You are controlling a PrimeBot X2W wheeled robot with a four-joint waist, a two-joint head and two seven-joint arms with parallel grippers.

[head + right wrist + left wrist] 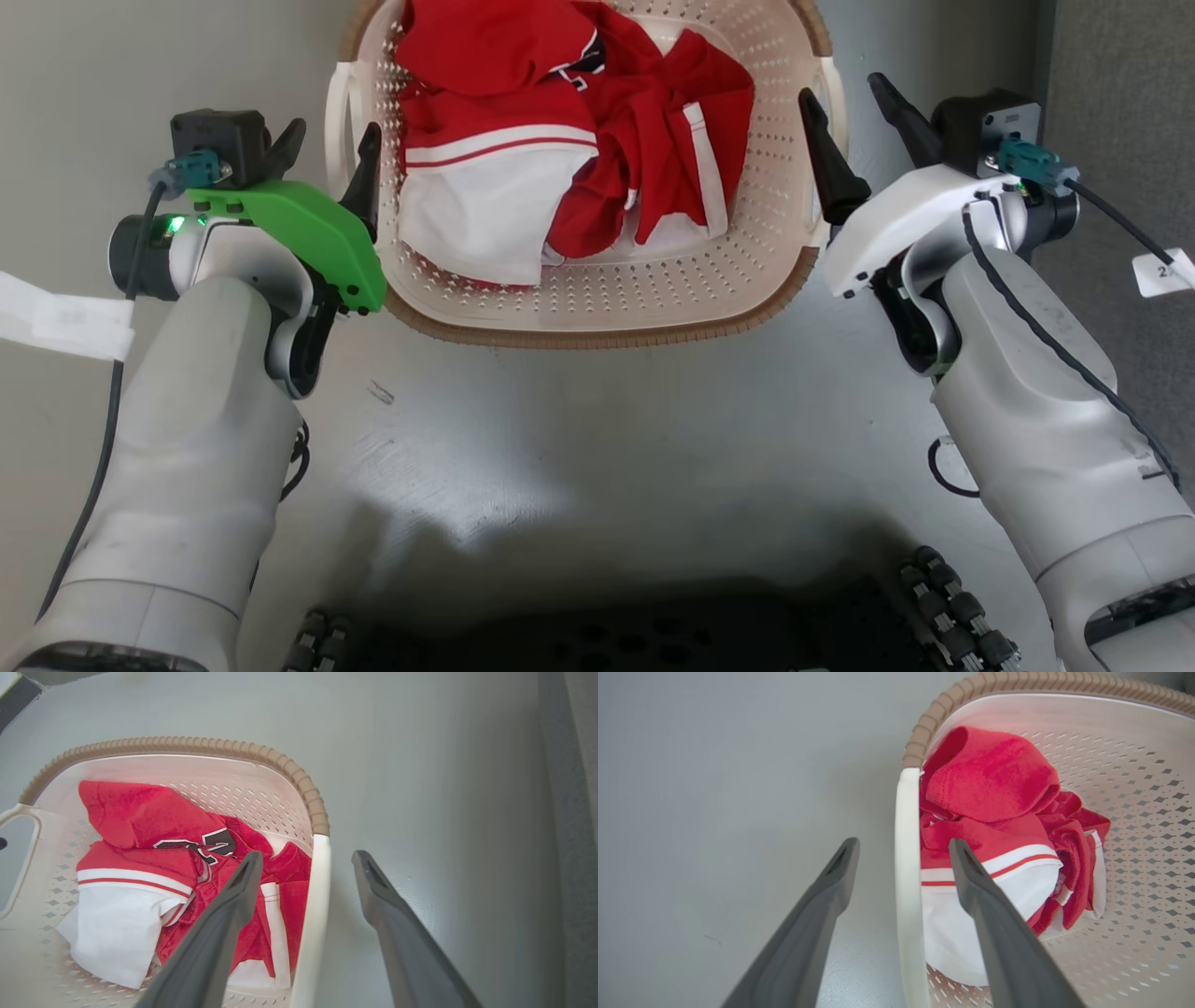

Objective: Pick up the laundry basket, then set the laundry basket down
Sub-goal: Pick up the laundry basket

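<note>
In the head view, the small cream-white perforated plastic laundry basket with a brown woven-look rim sits on a smooth grey surface, directly between the two claws. Crumpled red and white clothes lie inside it. The left claw stands at the basket's left side and the right claw at its right side, about equally near. Both forearms reach forward with the fingers pointing away from the robot's body. Each claw is spread, with one finger inside the basket wall and one outside.

In the left wrist view, the left claw is apart. The white side handle runs lengthwise up the gap between its fingers, clamped by neither. The clothes lie just right of the inner finger.

In the right wrist view, the right claw is likewise apart and straddles the other white handle, which lies parallel to the fingers. The basket body spreads to the left of this claw. I judge that both claws only need to close across their handles before lifting.
</note>
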